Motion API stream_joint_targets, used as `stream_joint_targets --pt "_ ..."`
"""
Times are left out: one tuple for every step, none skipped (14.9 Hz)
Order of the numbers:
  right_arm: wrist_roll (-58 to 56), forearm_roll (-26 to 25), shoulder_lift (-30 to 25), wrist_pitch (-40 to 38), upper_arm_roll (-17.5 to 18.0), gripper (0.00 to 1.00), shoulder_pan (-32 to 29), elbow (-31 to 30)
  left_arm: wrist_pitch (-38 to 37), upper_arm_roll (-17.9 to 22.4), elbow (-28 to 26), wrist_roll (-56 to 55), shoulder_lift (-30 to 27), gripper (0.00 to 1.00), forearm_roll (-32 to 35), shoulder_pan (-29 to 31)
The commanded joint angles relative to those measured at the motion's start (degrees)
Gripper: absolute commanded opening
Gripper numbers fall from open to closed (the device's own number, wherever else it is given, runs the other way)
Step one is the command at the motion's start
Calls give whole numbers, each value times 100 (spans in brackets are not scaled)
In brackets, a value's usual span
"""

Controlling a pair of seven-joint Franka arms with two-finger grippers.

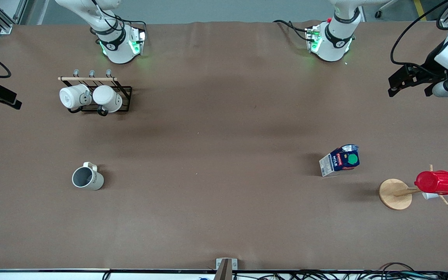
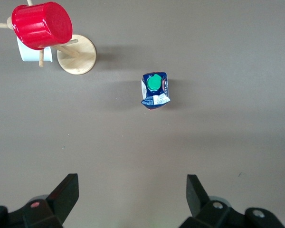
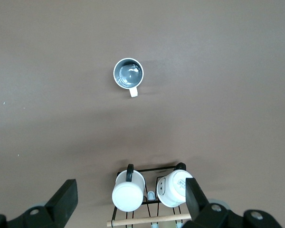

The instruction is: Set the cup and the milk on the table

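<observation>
Cup [image 1: 87,179] at eight o'clock on the bench [image 1: 224,217], milk [image 1: 340,159] at four, apparently upright; left claw [image 2: 131,180] and right claw [image 3: 129,185] hang wide over bench ends.

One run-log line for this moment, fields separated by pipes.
cup upright on table | milk upright on table | left gripper open over table | right gripper open over mug rack

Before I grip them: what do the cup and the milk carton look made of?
The cup: probably glazed ceramic, with off-white walls and a grey inside that shows a glossy glint in the right wrist view. The milk carton: looks like printed coated paperboard, folded gable top, with a green cap, likely plastic.
</observation>
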Motion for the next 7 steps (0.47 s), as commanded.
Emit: stream_joint_targets --pt "-82 84 41 -81 -3 100 -39 94 -155 -12 170 5 56 100 106 9" --pt "-82 84 32 -81 -12 100 -39 94 -164 -12 213 5 74 100 115 18" --pt "-82 84 41 -81 -3 100 -39 94 -172 -12 379 -3 248 100 106 18" --pt "-82 84 41 -81 -3 100 -39 94 -199 -3 642 -3 467 100 124 1" --pt "-82 84 41 -81 -3 100 -39 94 -225 -12 897 -21 774 100 211 -52" --pt "-82 84 32 -81 -3 100 -39 94 -225 -38 1099 -30 1064 100 368 -96" --pt "-82 84 41 -81 -3 100 -39 85 -216 -91 1206 -38 1319 100 465 -114"
